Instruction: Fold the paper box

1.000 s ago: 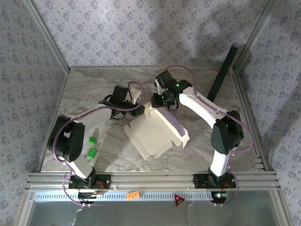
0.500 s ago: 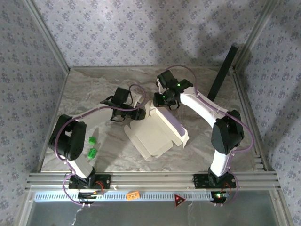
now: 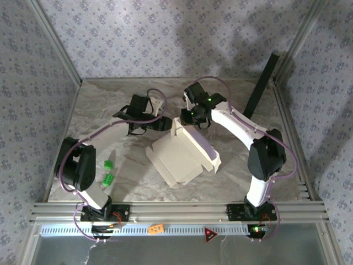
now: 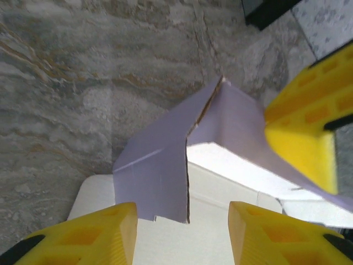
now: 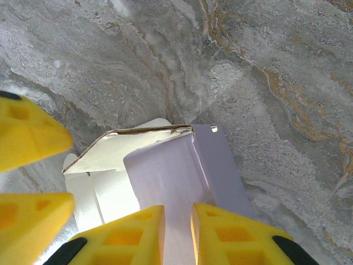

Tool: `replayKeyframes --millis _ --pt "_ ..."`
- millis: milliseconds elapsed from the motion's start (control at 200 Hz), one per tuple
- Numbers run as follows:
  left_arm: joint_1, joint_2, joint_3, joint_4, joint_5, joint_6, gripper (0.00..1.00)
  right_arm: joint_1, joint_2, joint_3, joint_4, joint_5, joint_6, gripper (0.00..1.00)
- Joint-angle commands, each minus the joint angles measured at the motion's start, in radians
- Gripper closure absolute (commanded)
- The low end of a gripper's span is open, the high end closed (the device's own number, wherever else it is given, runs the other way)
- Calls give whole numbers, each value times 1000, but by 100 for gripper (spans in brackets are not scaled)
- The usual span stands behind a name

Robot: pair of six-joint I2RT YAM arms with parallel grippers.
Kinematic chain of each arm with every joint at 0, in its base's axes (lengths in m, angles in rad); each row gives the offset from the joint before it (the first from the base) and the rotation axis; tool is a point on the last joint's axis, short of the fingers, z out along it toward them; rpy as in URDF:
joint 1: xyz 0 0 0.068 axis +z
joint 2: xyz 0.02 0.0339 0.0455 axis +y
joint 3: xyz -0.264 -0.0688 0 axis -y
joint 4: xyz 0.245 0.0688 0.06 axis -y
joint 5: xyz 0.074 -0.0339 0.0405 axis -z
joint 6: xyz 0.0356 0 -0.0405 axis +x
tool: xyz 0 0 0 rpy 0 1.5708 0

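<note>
Top external view: the paper box (image 3: 182, 157) lies half-formed in the middle of the counter (image 3: 110, 105), between both arms.
Being thin die-cut card, it should be light, springy at its creases and easily dented, so it is best pinched on a raised lavender flap near a fold line. The right gripper (image 5: 177, 234) has its jaws narrow astride that upright wall; whether they pinch it I cannot tell. The left gripper (image 4: 182, 234) has its jaws apart and holds nothing. No print shows on the box, and the orange tag (image 3: 156, 227) is unreadable.
</note>
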Motion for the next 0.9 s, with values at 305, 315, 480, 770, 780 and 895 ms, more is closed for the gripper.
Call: replayKeyframes --millis 305,315,480,770,780,895 --pt "20 154 198 -11 179 -73 50 3 44 -22 -53 -6 -10 81" --pt "20 154 198 -9 184 -73 50 3 43 -22 -54 -6 -10 81" --pt "19 165 176 29 249 -92 52 4 40 -20 -50 -7 -7 82" --pt "7 174 146 47 281 -100 64 12 41 -8 -48 -9 1 83" --pt "7 174 145 47 282 -100 65 12 41 -8 -50 -11 1 83" --pt "5 175 128 50 280 -101 67 14 41 -3 -50 -12 4 83"
